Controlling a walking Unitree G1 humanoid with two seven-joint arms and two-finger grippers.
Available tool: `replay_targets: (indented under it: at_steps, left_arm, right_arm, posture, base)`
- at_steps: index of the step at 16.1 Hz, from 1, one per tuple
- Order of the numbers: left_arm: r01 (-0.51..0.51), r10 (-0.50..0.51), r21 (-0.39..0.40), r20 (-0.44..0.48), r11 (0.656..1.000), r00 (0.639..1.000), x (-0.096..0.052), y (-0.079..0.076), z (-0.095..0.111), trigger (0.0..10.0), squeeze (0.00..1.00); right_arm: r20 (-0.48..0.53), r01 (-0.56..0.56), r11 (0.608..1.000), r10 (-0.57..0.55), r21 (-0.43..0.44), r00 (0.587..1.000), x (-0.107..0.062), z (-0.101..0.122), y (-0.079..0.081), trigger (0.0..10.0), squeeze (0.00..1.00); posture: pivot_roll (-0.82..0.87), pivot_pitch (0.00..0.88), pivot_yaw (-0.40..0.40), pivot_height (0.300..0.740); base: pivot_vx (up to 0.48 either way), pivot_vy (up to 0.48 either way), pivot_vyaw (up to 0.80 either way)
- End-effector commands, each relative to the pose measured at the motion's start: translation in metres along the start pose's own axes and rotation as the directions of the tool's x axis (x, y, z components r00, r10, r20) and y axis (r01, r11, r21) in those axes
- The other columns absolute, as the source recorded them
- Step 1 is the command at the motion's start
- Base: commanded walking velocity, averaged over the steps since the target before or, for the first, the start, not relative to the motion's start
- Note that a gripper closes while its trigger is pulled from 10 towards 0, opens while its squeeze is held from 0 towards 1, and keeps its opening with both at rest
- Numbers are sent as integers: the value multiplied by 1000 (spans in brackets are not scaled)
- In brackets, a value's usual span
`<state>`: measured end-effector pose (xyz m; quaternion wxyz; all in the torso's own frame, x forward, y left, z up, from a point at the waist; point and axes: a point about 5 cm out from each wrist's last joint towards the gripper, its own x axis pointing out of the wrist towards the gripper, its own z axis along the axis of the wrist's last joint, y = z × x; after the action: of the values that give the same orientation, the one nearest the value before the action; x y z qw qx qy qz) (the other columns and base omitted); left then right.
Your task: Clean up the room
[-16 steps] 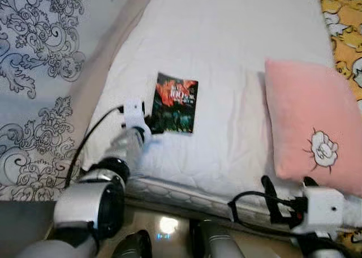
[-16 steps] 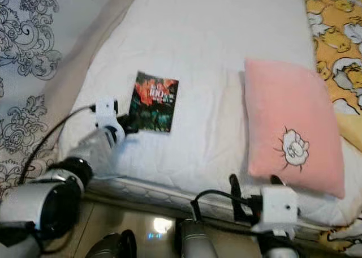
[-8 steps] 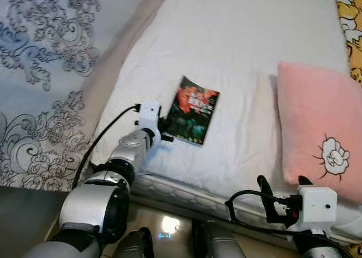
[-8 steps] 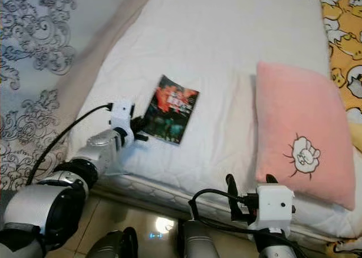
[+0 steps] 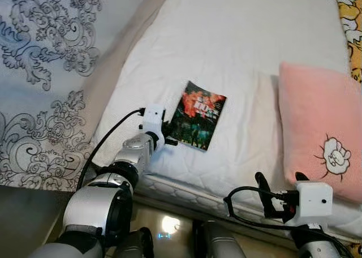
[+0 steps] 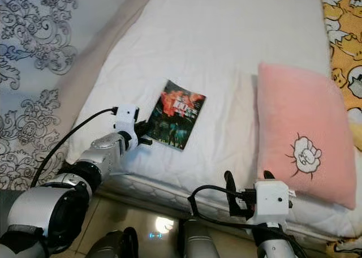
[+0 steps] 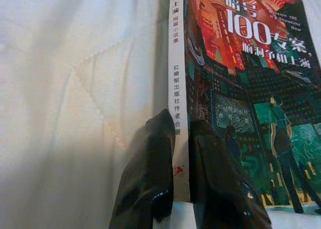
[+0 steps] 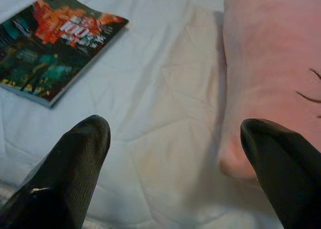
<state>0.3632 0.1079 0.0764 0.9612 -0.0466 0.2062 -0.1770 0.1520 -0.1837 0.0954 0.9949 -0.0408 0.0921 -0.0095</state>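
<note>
One book (image 5: pixel 199 115) on bed (image 5: pixel 237 48), left fingers (image 7: pixel 150 174) pinching spine

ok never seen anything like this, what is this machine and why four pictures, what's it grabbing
It is a walking humanoid robot with two silver arms, each ending in two long black fingers. Two pictures come from cameras in its head, looking down at a bed; the other two come from cameras on its wrists, looking along the fingers. On the white quilted mattress lie a dark paperback book with a red and teal cover and a pink pillow with a small white cartoon patch. The left gripper has its fingers closed on the book's spine edge. The right gripper hovers open near the bed's edge, between book and pillow.
</note>
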Motion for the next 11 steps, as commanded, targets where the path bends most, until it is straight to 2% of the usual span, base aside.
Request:
replay_targets:
  at_steps: [1,2,3,5,7,11]
  left_arm:
    - [-29,28,-29,-37,999,999,-2,3,-11,10000,0]
    - [-21,20,-20,-42,1000,999,-2,1,-12,10000,0]
    - [-4,5,16,-58,1000,998,-1,-1,-15,10000,1000]
    - [13,-4,112,-79,994,997,-2,-1,-15,10000,1000]
    - [19,-6,161,-78,987,997,-2,2,-11,10000,1000]
    - [11,13,313,-74,950,997,-4,13,1,10000,1000]
  right_arm:
    - [-25,9,1000,-9,-12,1000,-1,-5,-4,10000,0]
    - [-25,9,1000,-9,-13,1000,-1,-5,-4,10000,0]
    - [-22,7,1000,-7,-13,1000,1,-4,-4,10000,0]
    - [-15,11,1000,-11,-11,1000,5,-5,-4,10000,0]
    - [-9,16,1000,-16,-8,1000,9,-6,-4,10000,0]
    - [6,51,998,-52,48,999,26,-11,-8,10000,0]
  posture:
    - [-248,217,-69,740]
    - [-248,214,-70,740]
    - [-249,206,-67,740]
    - [-246,185,-58,740]
    - [-239,159,-46,740]
    - [-221,69,-5,740]
  base:
    - [0,0,0]
    - [0,0,0]
    - [0,0,0]
    - [0,0,0]
    - [0,0,0]
    - [0,0,0]
